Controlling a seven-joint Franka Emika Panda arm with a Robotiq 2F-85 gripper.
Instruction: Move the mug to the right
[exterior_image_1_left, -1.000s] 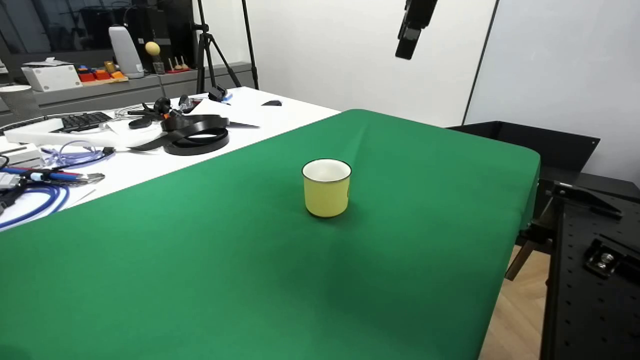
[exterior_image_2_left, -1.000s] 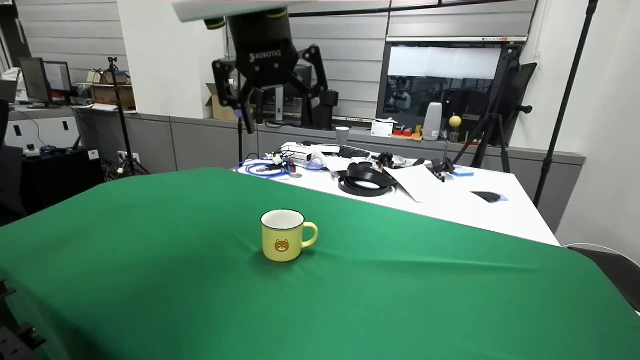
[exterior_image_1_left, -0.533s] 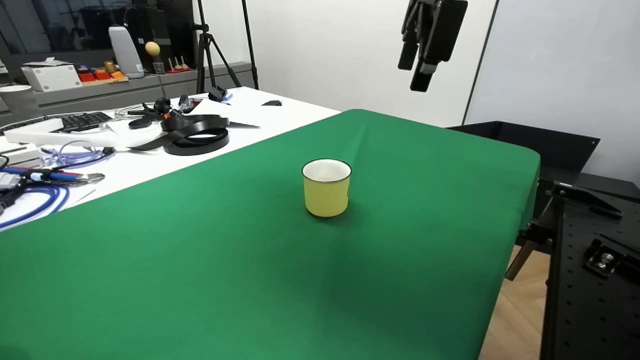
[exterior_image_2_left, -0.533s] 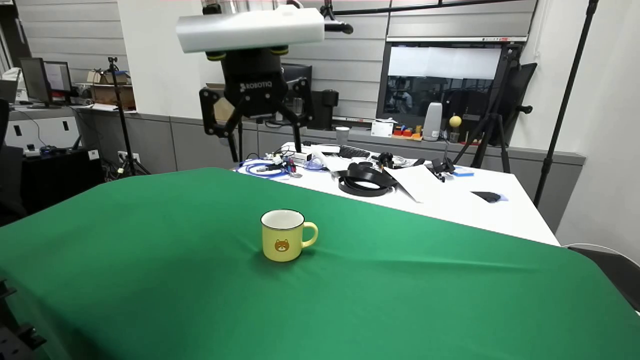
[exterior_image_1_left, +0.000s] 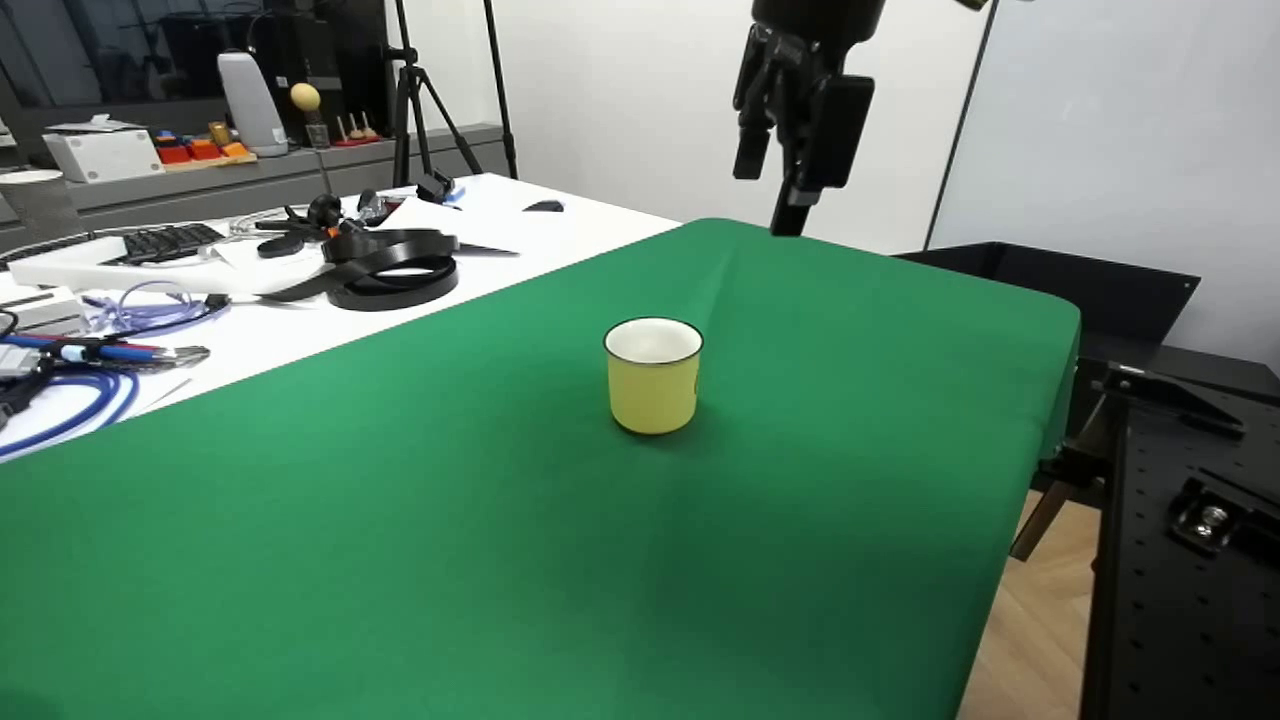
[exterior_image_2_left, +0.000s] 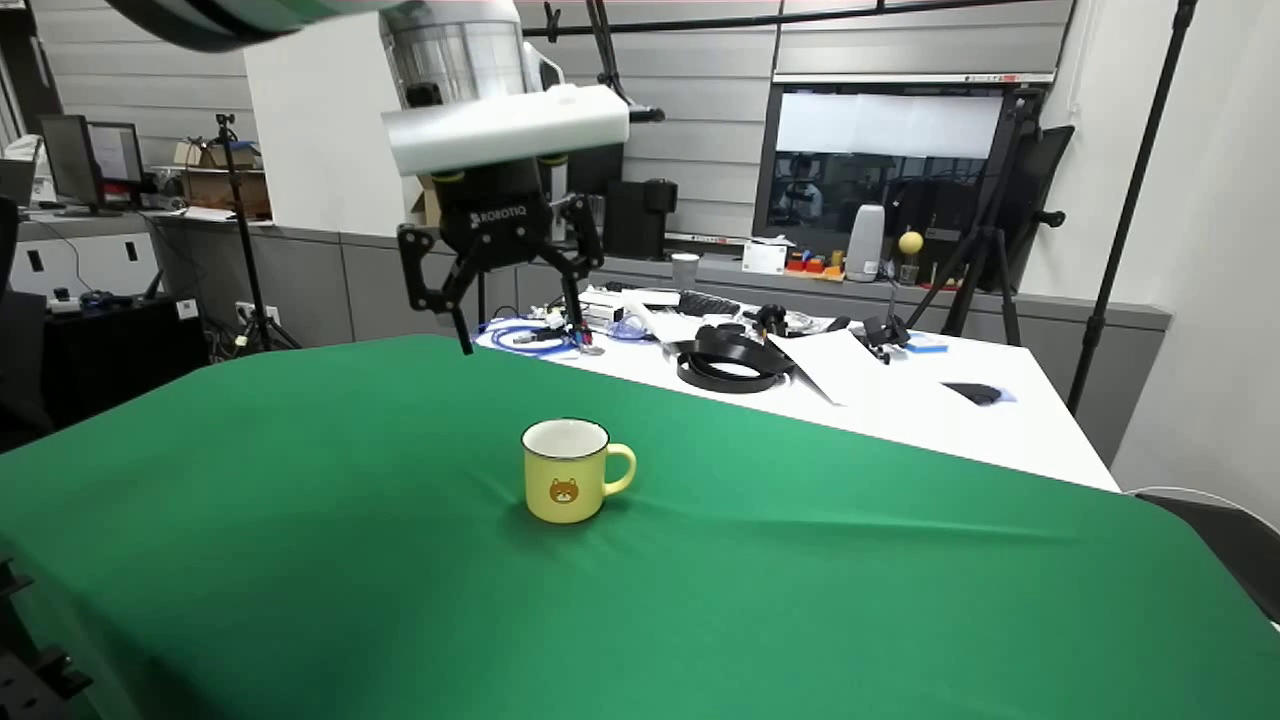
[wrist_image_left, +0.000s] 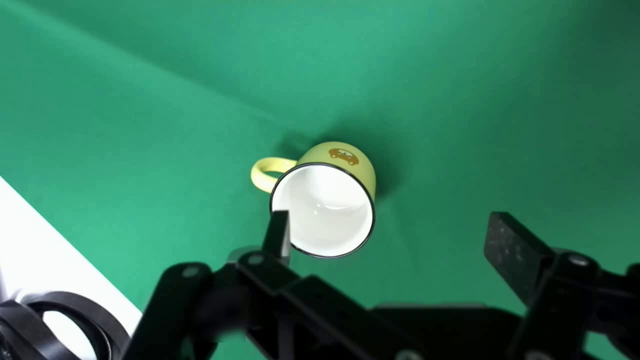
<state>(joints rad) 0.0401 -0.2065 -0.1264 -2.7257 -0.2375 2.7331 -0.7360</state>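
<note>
Mug upright on the green-covered worktop: pale yellow, whitish inside, dark rim, brown animal face on its side. In an exterior view the handle points to three o'clock. Hand released, fingers spread wide; hangs in the air above the worktop, well apart from the mug. In an exterior view the hand bears one o'clock from the mug. Wrist view: handle at ten o'clock, face near one; one finger crosses in front of the rim at eight, the opposite finger off between three and four. Black loops lie on the white worktop, two o'clock from the mug in an exterior view, eight o'clock in the wrist view.
</note>
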